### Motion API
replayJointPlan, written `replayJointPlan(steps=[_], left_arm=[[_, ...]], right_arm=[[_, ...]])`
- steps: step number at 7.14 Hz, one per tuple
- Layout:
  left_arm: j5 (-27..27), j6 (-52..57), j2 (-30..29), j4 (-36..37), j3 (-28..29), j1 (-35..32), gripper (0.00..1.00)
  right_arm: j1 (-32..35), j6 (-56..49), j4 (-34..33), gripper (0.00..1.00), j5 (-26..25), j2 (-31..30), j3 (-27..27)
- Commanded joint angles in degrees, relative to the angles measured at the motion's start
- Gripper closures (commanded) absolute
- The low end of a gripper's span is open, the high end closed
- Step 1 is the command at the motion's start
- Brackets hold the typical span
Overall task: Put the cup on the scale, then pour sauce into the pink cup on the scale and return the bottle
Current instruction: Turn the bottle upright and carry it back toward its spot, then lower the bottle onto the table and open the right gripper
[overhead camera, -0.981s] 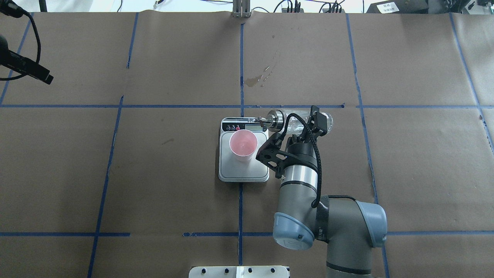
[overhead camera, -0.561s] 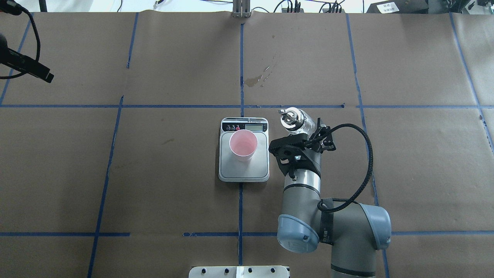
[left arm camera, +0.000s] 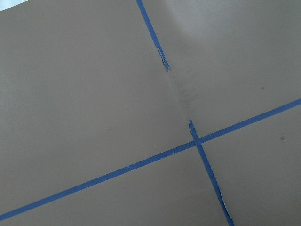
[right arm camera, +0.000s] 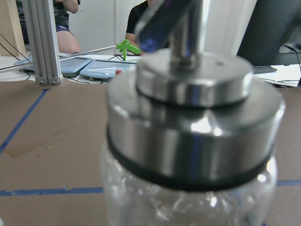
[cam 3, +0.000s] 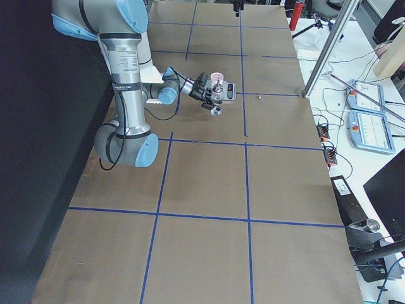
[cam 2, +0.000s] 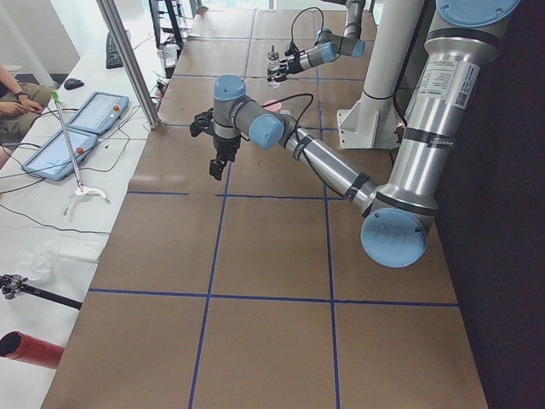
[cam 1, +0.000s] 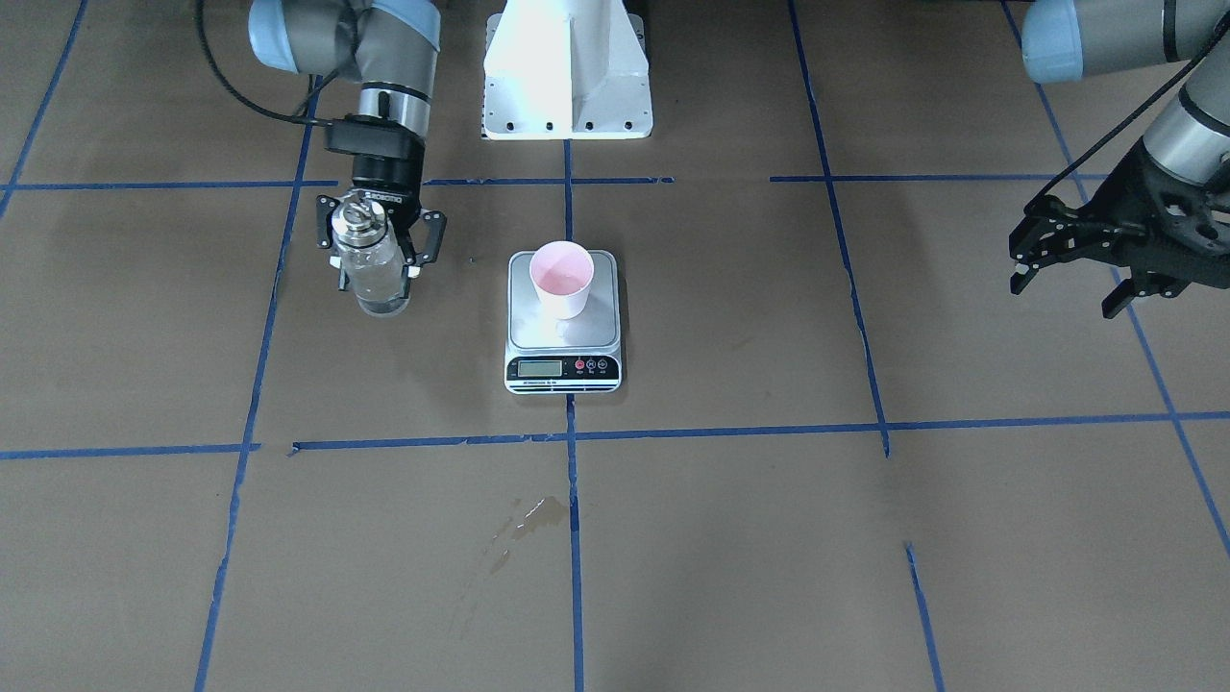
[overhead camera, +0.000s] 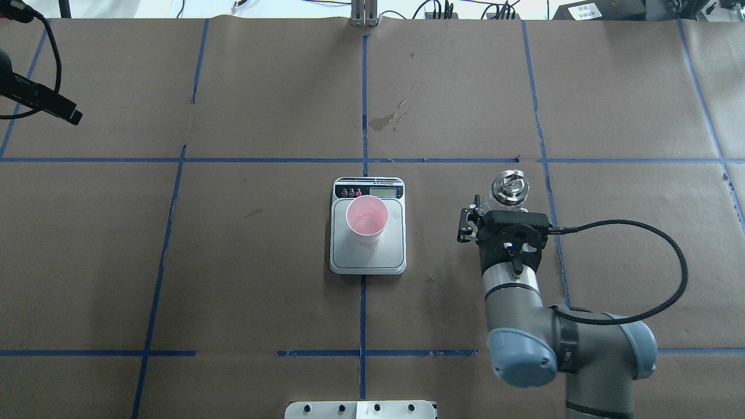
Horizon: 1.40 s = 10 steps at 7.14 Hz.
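Right gripper [cam 1: 378,261] is clamped on the bottle [cam 1: 369,259], one finger on either side of the glass, and the bottle stands upright, out on the robot's right of the scale [cam 1: 524,332] with bare brown paper between them. From overhead the wrist covers most of the gripper [overhead camera: 504,214] and only the bottle's silver top [overhead camera: 510,187] pokes out beyond it, so whether the base touches the table or hangs just above it, I cannot tell. The right wrist view is crowded by the blurred metal collar [right arm camera: 193,132]; the spout is cut off at the upper edge and the sauce is too clear to pick out through the glass. The cup [cam 1: 561,279] sits upright on the scale's steel platform, near the middle, pink inside showing; any liquid in it is too hard to see, and the display [cam 1: 539,367] is too small to read. Left gripper [cam 1: 1067,293] hangs far off on the other side, fingers spread, holding nothing.
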Motion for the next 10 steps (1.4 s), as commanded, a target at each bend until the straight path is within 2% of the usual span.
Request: replayJointPlan(steps=[1, 2, 10], left_arm=[[0.0, 0.0, 0.0, 0.0, 0.2, 0.1, 0.06], [0.0, 0.0, 0.0, 0.0, -0.1, 0.0, 0.06], [0.0, 0.1, 0.0, 0.0, 0.2, 0.1, 0.06]], right_arm=[[0.0, -0.5, 17.8, 1.00, 0.3, -11.7, -1.7], [-0.2, -0.4, 21.1, 1.00, 0.2, -12.6, -4.4], [-1.7, -0.4, 20.5, 1.00, 0.2, -12.0, -5.7]])
